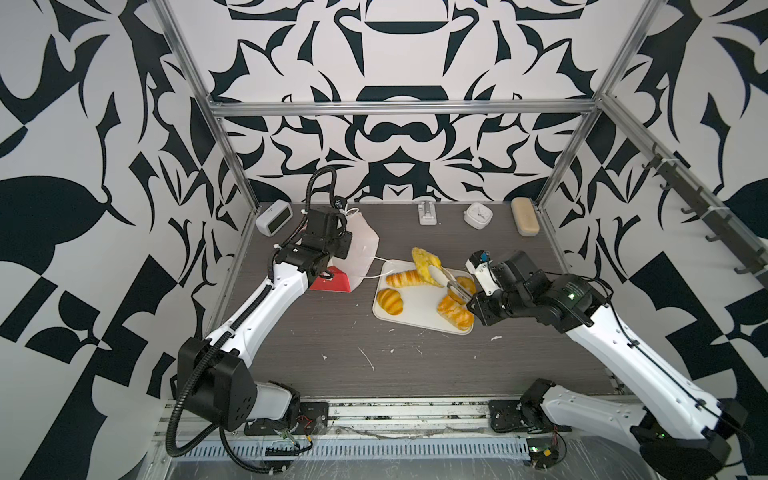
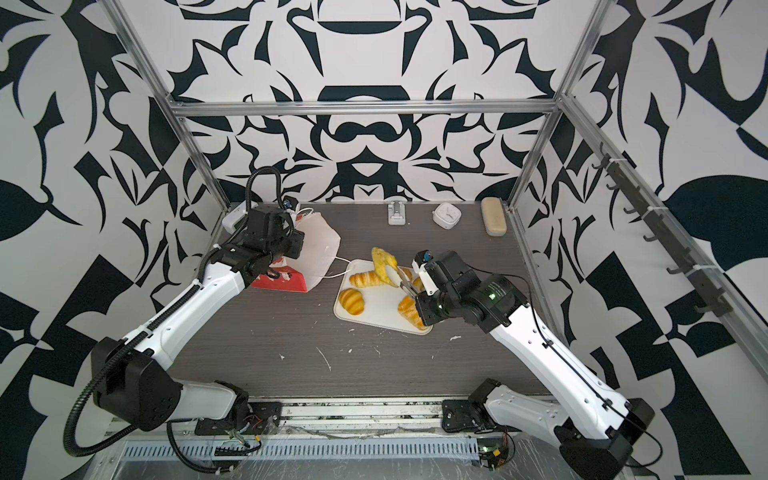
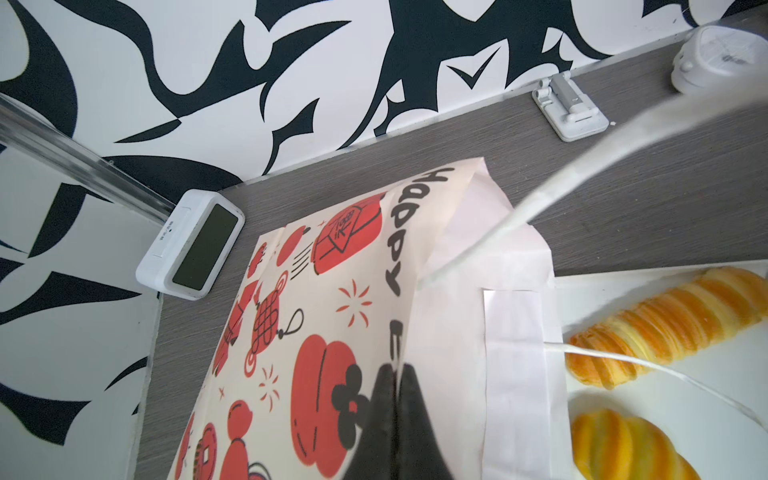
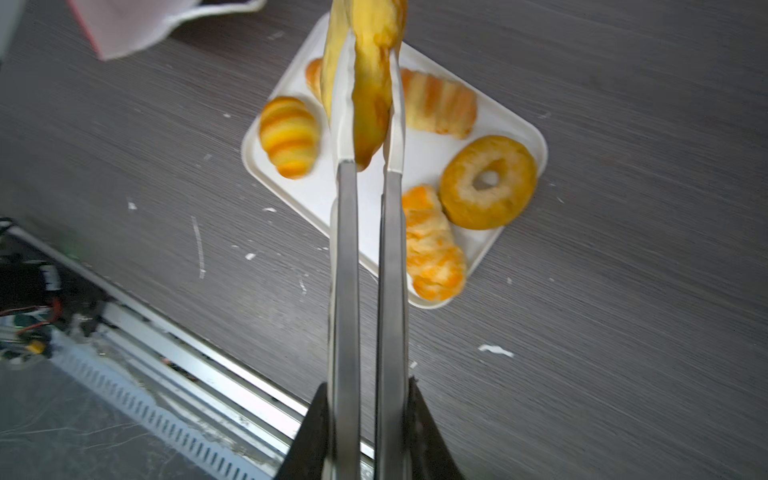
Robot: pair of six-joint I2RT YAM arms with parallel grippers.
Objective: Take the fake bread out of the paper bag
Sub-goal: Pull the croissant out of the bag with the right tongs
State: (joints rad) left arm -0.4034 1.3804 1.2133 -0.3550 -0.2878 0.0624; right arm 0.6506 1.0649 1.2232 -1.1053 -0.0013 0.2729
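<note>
This is a robotics lab cell, not anyone's kitchen. A grey bench [image 1: 332, 353] stands boxed in by an aluminium frame [image 1: 399, 109], with black-and-white patterned panels [image 1: 399, 50] behind it and to both sides. A left arm [image 1: 257, 307] and a right arm [image 1: 623, 345] are bolted to a metal rail [image 1: 415, 409] along the bench's front edge, a slotted cable duct [image 1: 374, 449] and bare wiring [image 1: 548, 446] just beyond. On the bench, glossy fake bread [image 1: 405, 277] lies on a white tray [image 1: 419, 303].

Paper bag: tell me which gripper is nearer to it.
Left. The left gripper is closed on the printed side of the paper bag. The right gripper is apart from it, by the white tray, holding tongs that clamp a twisted pastry.
</note>
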